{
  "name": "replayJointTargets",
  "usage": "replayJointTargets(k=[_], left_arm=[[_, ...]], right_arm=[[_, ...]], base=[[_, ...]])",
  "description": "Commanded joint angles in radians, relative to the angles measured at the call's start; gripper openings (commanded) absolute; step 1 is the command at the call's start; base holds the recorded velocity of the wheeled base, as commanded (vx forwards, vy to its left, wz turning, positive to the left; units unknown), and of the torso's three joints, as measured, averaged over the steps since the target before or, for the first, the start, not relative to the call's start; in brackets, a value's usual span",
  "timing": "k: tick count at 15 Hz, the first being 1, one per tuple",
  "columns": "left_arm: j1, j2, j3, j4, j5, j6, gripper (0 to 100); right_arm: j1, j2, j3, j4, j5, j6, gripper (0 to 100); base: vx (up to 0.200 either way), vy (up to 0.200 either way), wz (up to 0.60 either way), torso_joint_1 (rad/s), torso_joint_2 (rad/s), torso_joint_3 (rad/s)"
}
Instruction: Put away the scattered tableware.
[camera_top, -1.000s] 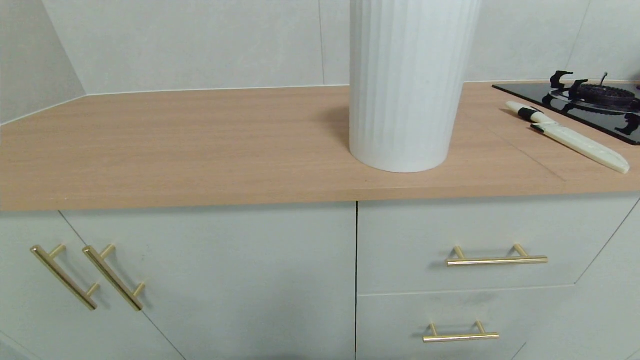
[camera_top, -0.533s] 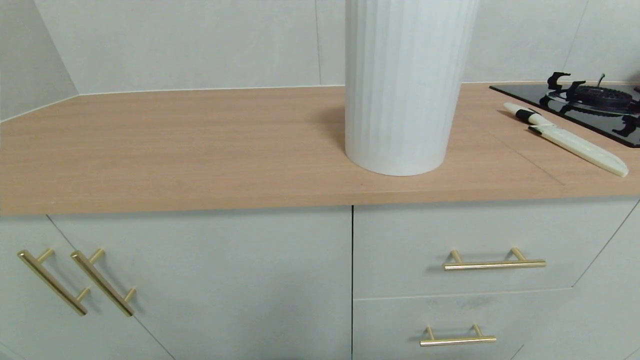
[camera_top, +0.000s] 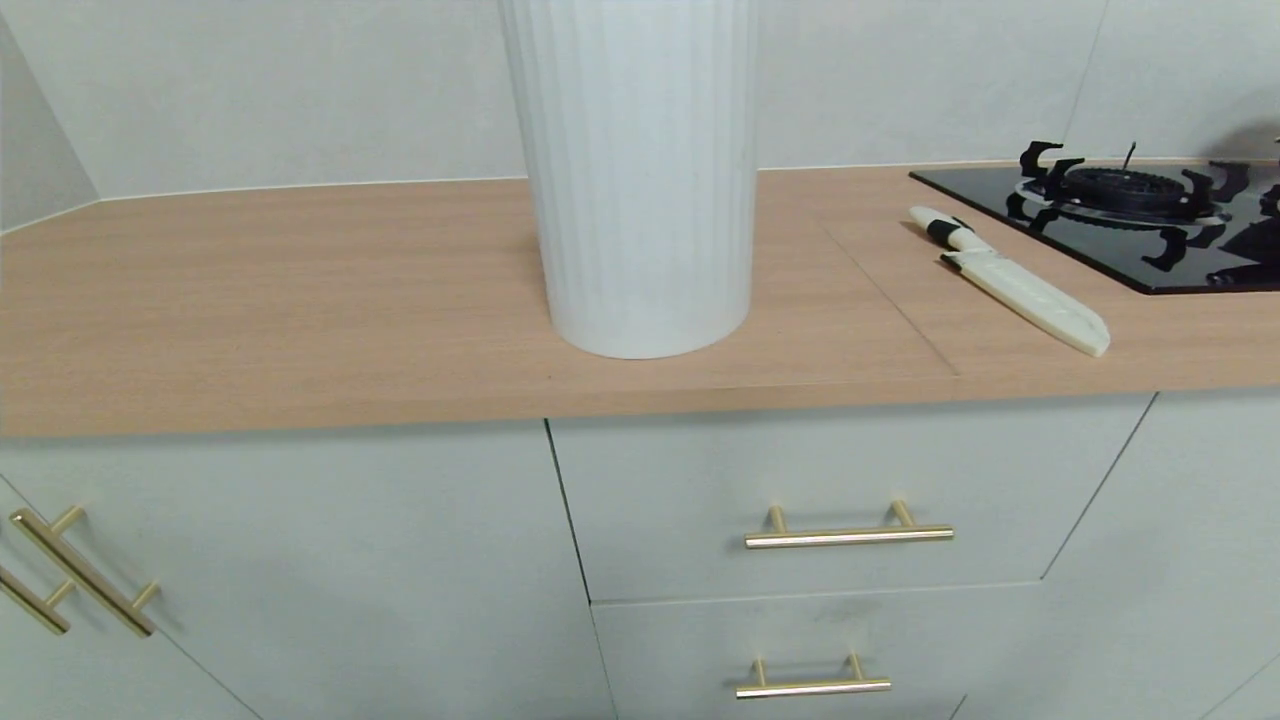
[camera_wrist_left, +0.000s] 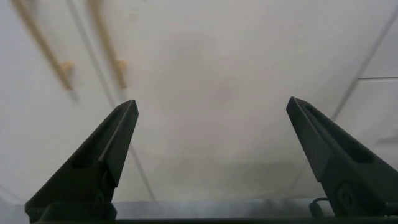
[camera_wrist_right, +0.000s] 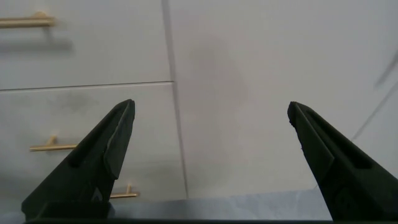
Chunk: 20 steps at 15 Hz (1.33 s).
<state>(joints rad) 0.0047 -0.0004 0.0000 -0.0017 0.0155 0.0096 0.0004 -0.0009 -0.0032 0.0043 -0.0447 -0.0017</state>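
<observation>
A cream-bladed knife (camera_top: 1010, 283) with a white and black handle lies on the wooden countertop (camera_top: 300, 290), to the right of a tall white ribbed container (camera_top: 638, 170). My left gripper (camera_wrist_left: 211, 118) is open with nothing between its fingers, held low before the pale cabinet doors with gold handles (camera_wrist_left: 115, 43). My right gripper (camera_wrist_right: 211, 118) is open too, in front of the drawer fronts (camera_wrist_right: 87, 112).
A black gas hob (camera_top: 1120, 215) with burner grates sits at the counter's back right, just beyond the knife. Below the counter are pale cabinet doors and three drawers with gold bar handles (camera_top: 848, 536). The counter's left half is bare wood.
The whole head view has shifted: container, knife and hob now sit further left in the picture, so the camera has turned right. Nothing on the counter has moved.
</observation>
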Motion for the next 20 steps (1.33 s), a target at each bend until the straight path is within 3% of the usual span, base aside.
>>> replayJointTargets(k=[1, 17, 20], left_arm=[[0.000, 0.000, 0.000, 0.000, 0.000, 0.000, 100], [0.000, 0.000, 0.000, 0.000, 0.001, -0.008, 100], [-0.002, 0.000, 0.000, 0.000, 0.001, -0.008, 100]], right_arm=[[0.000, 0.001, 0.000, 0.000, 0.000, 0.000, 100], [0.000, 0.002, 0.000, 0.000, 0.000, -0.003, 100], [0.000, 0.001, 0.000, 0.000, 0.000, -0.003, 100]], base=[[0.000, 0.000, 0.00, 0.000, 0.00, 0.000], [0.013, 0.000, 0.00, 0.002, -0.01, -0.002], [0.000, 0.000, 0.00, 0.064, -0.24, -0.255]])
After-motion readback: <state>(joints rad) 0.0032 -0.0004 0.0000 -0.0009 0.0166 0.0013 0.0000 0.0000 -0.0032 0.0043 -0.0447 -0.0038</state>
